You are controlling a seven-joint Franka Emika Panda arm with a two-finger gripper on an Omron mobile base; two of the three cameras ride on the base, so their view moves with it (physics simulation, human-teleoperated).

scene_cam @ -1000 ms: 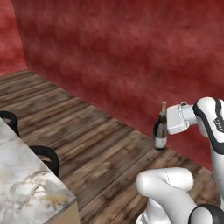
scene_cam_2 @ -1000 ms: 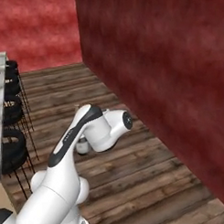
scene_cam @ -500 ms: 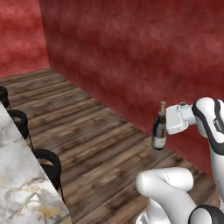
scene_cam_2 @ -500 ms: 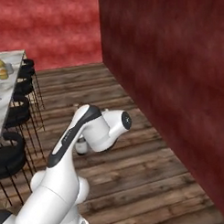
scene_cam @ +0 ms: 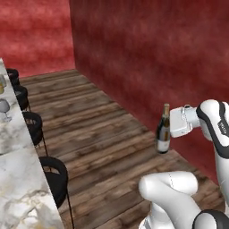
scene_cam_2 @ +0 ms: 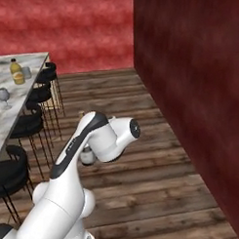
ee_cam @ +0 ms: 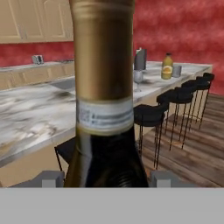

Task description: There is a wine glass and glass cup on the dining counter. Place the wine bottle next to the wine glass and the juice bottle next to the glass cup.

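Note:
My gripper (scene_cam: 169, 129) is shut on the wine bottle (scene_cam: 163, 130), a slim dark bottle with a gold-tan top, held upright in the air above the wooden floor. In the hand view its neck (ee_cam: 105, 87) rises between my fingertips (ee_cam: 50, 178). In the right base view the arm covers most of the wine bottle (scene_cam_2: 85, 155). Far off on the dining counter (scene_cam_2: 21, 59) stand the yellow-orange juice bottle (scene_cam_2: 15, 71) and, right beside it, the glass cup (scene_cam_2: 26, 72). The wine glass (scene_cam_2: 2, 95) stands apart from them, nearer to me. The same three appear past the bottle neck: juice bottle (ee_cam: 167, 66), glass cup (ee_cam: 176, 71), wine glass (ee_cam: 138, 78).
A row of black stools (scene_cam_2: 30, 125) lines the counter's edge on my side. A dark red wall (scene_cam: 147, 58) runs close on the right. A tall dark cylinder with a silver top (ee_cam: 140, 59) stands on the counter behind the wine glass. Wooden floor (scene_cam: 98, 129) lies open between counter and wall.
The whole scene has swung in both base views, so the base has moved; the counter end with the glasses and juice bottle has come into sight. The bottle stays held in the same grip.

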